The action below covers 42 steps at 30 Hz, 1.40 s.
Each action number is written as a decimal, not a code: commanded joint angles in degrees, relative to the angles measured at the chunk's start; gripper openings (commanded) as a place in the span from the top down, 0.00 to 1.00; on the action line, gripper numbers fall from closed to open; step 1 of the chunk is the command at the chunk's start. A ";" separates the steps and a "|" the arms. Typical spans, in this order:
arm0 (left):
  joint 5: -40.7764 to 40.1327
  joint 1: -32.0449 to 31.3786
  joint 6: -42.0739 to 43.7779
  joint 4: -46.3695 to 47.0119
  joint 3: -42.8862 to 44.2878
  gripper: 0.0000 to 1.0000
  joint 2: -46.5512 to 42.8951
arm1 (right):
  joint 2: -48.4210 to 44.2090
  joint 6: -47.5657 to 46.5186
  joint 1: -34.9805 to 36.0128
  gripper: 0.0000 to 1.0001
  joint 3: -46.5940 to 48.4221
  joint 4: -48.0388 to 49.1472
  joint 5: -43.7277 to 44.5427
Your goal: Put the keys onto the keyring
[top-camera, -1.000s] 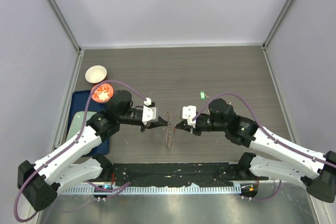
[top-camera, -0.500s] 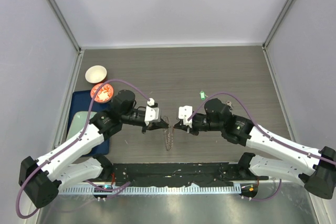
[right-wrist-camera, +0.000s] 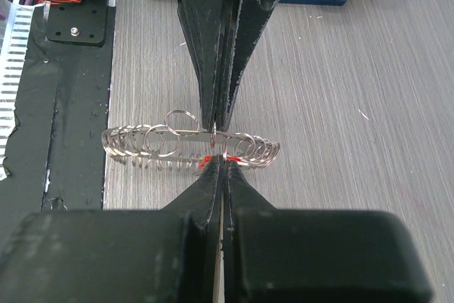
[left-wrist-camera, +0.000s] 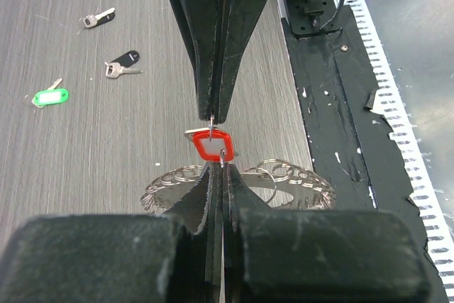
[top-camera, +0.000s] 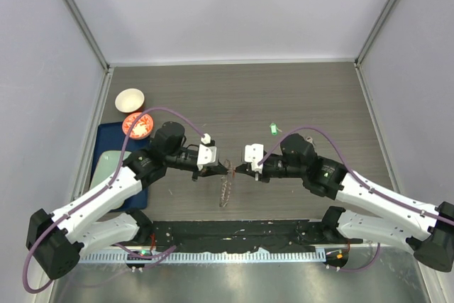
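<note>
The keyring is held on edge above the table, midway along its near edge. The red key at its rim is seen whole only from the left wrist; from the right wrist only a red sliver is shown. The left end effector is pressed together on the keyring's rim, and the right end effector is pinched on the red key. A green key, a black key and a second black key are seen lying on the table.

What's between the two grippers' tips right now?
The red-headed key, with the keyring right by it. The left wrist view shows this most clearly.
</note>
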 commanded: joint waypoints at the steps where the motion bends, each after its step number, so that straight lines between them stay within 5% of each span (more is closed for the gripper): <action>1: -0.02 -0.38 0.78 1.16 2.57 1.00 -0.11 | -1.14 -0.58 0.43 0.99 0.60 2.63 -0.25; 42: 0.25 -0.47 0.17 1.34 2.74 1.00 0.60 | 0.18 -0.67 0.61 0.99 1.40 0.87 -1.75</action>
